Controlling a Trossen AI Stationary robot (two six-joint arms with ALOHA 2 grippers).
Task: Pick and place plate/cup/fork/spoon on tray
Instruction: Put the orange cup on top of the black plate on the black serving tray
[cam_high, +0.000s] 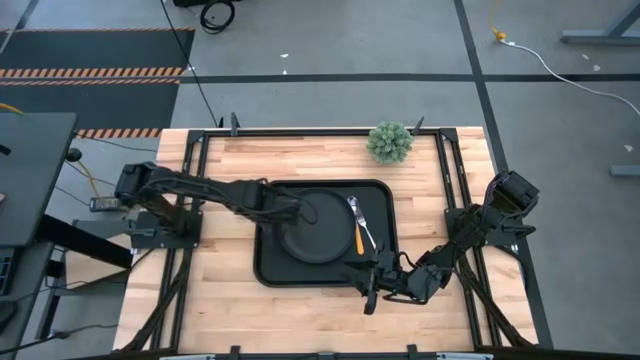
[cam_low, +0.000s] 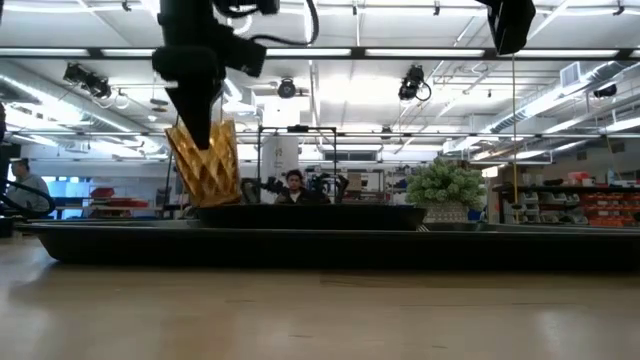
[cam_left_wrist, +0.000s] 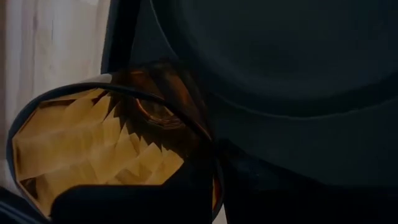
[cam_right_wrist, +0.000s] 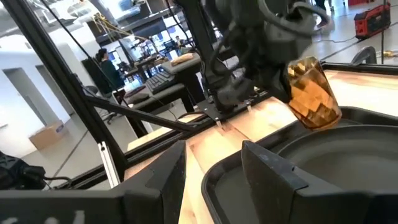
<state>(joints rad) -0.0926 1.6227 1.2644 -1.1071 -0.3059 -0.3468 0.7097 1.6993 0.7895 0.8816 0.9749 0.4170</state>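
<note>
Right pincer (cam_high: 368, 292) at tray (cam_high: 270, 270) near rim, fingers apart, holding nothing. One plate (cam_high: 320, 240) on tray; one fork (cam_high: 357, 213) and one spoon (cam_high: 361, 238) side by side just right of plate, long axes roughly front-to-back. Left pincer (cam_high: 305, 212) over plate.
Low view: one cup (cam_low: 207, 162) clamped in left pincer (cam_low: 205, 125), mouth tilted, just above plate (cam_low: 300, 212).
Left wrist: cup (cam_left_wrist: 93, 149) mouth toward camera

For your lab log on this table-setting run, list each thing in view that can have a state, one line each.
Tray: flat on the table, holds the plate, fork and spoon.
Plate: flat in the tray.
Cup: tilted, held above the tray's edge beside the plate.
Fork: lying in the tray beside the plate.
Spoon: lying alongside the fork.
Left claw: shut on the cup.
Right claw: open, empty, at the tray's corner.
</note>
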